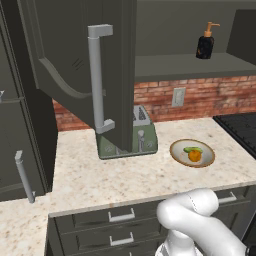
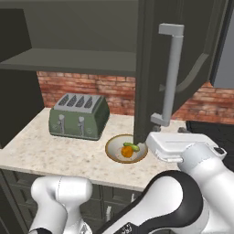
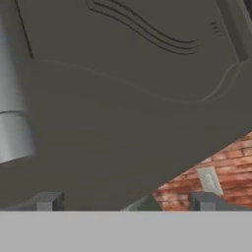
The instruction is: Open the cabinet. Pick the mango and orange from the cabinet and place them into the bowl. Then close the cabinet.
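On the worktop [image 1: 115, 175], beside the toaster [image 1: 142, 135], the bowl [image 1: 176, 155] already holds the mango [image 1: 193, 149] and the orange [image 1: 195, 156], so only closing the cabinet [image 1: 80, 55] seems left. Its door stands swung out over the toaster. Close against the other, right-hand door's panel, beside its handle [image 3: 12, 113], the hand [image 3: 125, 203] is released, jaws wide and empty, likely placed to push.

A kitchen: toaster [image 2: 80, 116] on a speckled counter [image 1: 100, 180], brick backsplash [image 1: 200, 95], dark cabinets above.
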